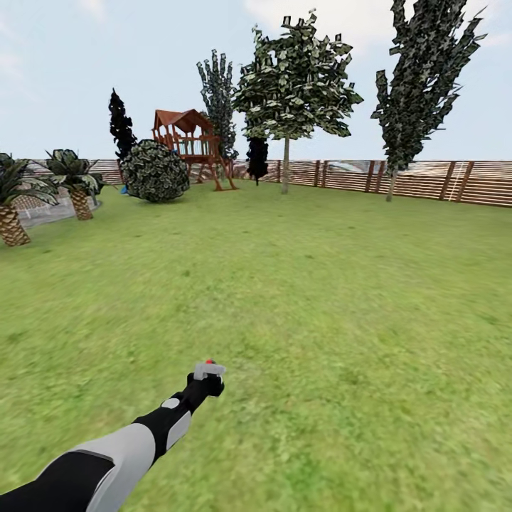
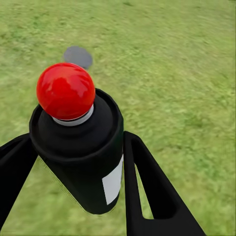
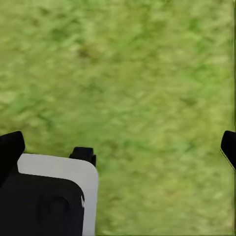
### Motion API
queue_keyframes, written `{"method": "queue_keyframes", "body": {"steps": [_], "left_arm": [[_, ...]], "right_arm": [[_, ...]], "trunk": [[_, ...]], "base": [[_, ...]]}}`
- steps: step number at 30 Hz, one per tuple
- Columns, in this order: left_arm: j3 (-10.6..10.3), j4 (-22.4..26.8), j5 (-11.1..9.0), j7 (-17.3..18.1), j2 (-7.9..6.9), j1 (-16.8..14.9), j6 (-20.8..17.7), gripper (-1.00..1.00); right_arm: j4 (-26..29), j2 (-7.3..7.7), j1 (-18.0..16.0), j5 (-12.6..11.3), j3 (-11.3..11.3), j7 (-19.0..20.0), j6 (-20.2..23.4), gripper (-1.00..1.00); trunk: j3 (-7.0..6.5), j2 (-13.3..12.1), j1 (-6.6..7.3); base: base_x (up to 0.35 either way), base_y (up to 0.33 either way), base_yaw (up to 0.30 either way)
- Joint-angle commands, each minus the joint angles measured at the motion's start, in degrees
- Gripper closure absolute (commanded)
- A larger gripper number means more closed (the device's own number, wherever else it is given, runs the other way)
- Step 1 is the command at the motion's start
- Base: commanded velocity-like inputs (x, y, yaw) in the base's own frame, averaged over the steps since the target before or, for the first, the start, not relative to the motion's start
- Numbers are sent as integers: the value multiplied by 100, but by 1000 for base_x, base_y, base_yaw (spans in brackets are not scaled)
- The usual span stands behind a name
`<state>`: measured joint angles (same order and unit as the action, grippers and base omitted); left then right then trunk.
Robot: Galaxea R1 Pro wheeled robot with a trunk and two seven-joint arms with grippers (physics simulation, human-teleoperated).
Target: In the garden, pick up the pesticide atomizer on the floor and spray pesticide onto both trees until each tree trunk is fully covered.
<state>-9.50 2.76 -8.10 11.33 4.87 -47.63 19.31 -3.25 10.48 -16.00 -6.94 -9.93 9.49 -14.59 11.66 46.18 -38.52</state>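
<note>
The pesticide atomizer [image 2: 81, 152], a black bottle with a red top and a white label, sits clamped between the two dark fingers [image 2: 152, 191] of the left end effector [image 1: 208, 375], which is closed on its body; in the head view only the red top shows above the end effector at the end of the outstretched left arm [image 1: 107, 455], held above the floor [image 1: 341, 341]. A small grey disc [image 2: 77, 56] lies on the grass beyond the bottle; its nature cannot be told. The right end effector [image 3: 118, 147] points down at grass with its fingertips [image 3: 11, 147] set wide apart, released and holding nothing. The two trees [image 1: 295, 78] with light trunks stand well apart from the robot at the far fence [image 1: 441, 181], one tree trunk [image 1: 285, 167] near mid-field, the other toward the right. A wooden playset [image 1: 190, 146], a round bush [image 1: 154, 171] and low palm-like plants [image 1: 75, 181] occupy the far left. Assessment: pick-up appears complete; the approach and spraying remain. Risks: the grip sits on a smooth round body, so the bottle could slip or twist during travel; spraying from this range would likely miss the trunks; partial coverage is likely if only one side is treated.
</note>
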Motion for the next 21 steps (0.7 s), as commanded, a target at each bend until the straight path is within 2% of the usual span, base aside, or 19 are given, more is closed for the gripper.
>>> {"method": "queue_keyframes", "body": {"steps": [1,21], "left_arm": [[1,-1,10,-25,-2,0,2,100],[10,-2,16,-25,-14,0,2,100]], "right_arm": [[0,0,0,2,0,0,0,-100],[0,-1,0,1,0,0,0,-100]], "trunk": [[0,0,0],[0,0,0]], "base": [[335,-77,0],[335,-77,0]]}}
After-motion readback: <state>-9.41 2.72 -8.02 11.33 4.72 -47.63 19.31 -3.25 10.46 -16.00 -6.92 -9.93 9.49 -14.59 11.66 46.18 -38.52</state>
